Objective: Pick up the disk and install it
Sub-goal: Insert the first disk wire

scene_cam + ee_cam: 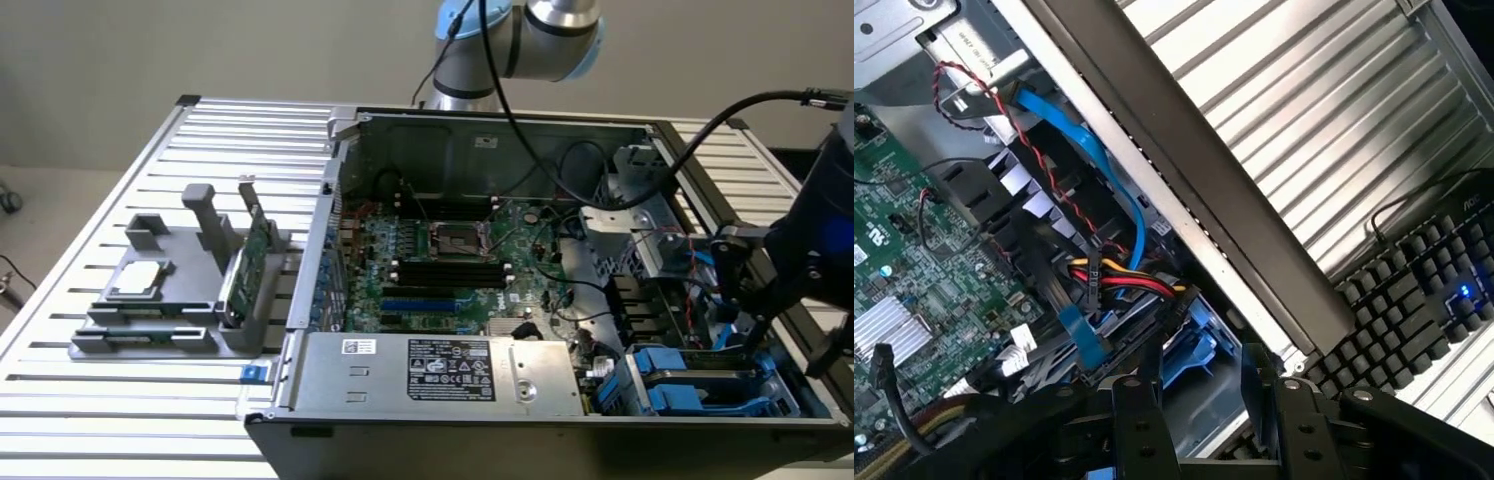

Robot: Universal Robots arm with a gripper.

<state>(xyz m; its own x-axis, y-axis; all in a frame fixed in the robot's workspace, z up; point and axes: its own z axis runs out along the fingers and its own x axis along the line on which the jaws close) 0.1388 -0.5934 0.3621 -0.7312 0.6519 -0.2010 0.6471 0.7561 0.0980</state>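
Note:
The disk (703, 386), silver metal in a blue carrier, lies low in the drive bay at the near corner of the open computer case (344, 200), on the exterior view's right. My gripper (762, 336) hangs right over it from the dark arm. In the wrist view the two black fingers (1144, 405) have only the dark inside of the case between them, and the disk's blue end tab sticks out past the tips. My gripper (1202, 368) is open above the disk.
The green motherboard (441, 250) and the power supply (441, 370) fill the case. Red, yellow and blue cables (1116, 275) run close beside the bay. A grey fixture (200, 215) on the exterior view's left holds a silver chip (140, 278) and a green card (248, 268). A keyboard (1419, 290) lies outside the case wall.

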